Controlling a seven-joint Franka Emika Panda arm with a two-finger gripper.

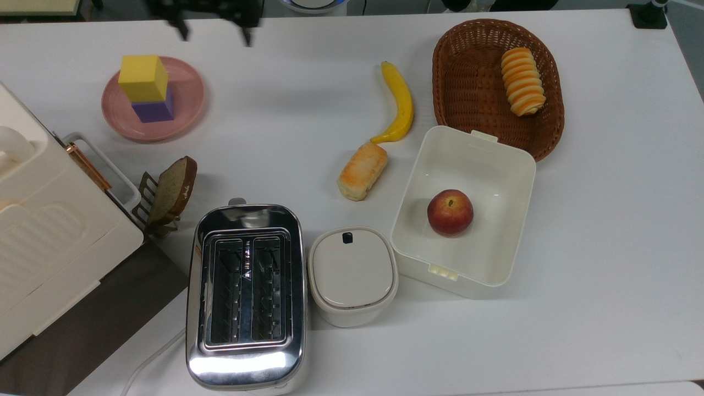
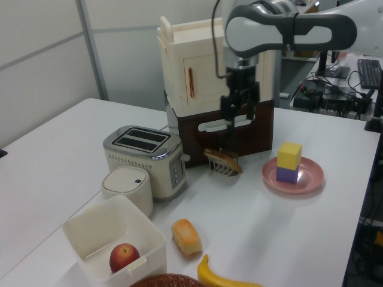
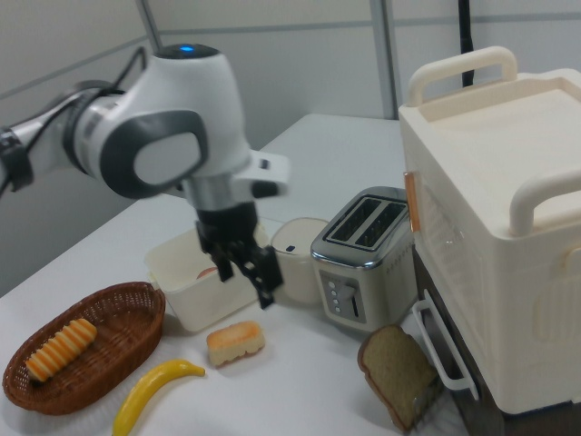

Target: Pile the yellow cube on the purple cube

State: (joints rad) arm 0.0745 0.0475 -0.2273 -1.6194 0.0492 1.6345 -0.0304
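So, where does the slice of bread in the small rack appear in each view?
Top view: slice of bread at lower left, just above the toaster.
Left view: at centre, right of the toaster.
Right view: at bottom, below the toaster.
Shared landmark: the toaster.

arm: raised above table | gripper (image 2: 239, 112): pointing down, fingers apart, holding nothing
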